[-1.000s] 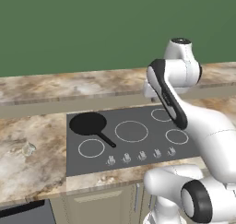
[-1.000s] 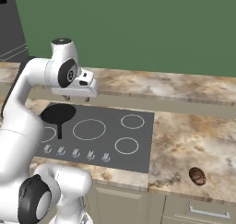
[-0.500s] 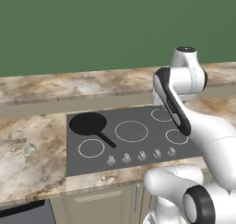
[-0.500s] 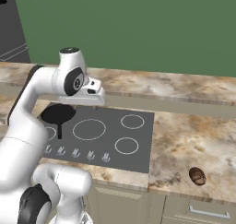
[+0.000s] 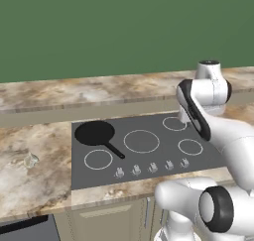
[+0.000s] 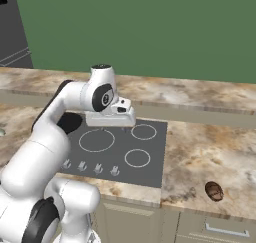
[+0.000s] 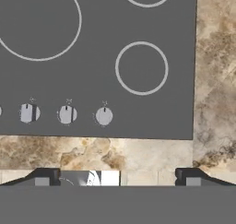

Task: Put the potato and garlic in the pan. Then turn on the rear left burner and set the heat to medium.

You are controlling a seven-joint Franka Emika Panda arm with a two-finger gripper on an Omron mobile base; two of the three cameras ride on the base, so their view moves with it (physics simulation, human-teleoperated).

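The black pan (image 5: 94, 133) sits on the cooktop (image 5: 154, 155) over the rear left burner, handle pointing to the front right. Behind my arm, a part of the pan (image 6: 70, 122) also shows. The brown potato (image 6: 214, 191) lies on the counter right of the cooktop, near the front edge. A pale knobbly lump, the garlic (image 5: 29, 159), rests on the counter left of the cooktop. My gripper (image 6: 111, 123) hangs above the cooktop's front right part, pointing down. In the hand view the gripper (image 7: 117, 177) is open and holds nothing.
Below the hand are the large white-ringed zone (image 7: 37, 20), a smaller zone (image 7: 141, 67) and a row of knobs (image 7: 67, 114) along the cooktop's front. A raised marble ledge (image 5: 99, 93) runs behind the cooktop, under a green wall.
My arm has swung to the right, carrying the hand from the cooktop's middle toward its right side. The jaws have spread slightly. Pan, potato and garlic have stayed put.
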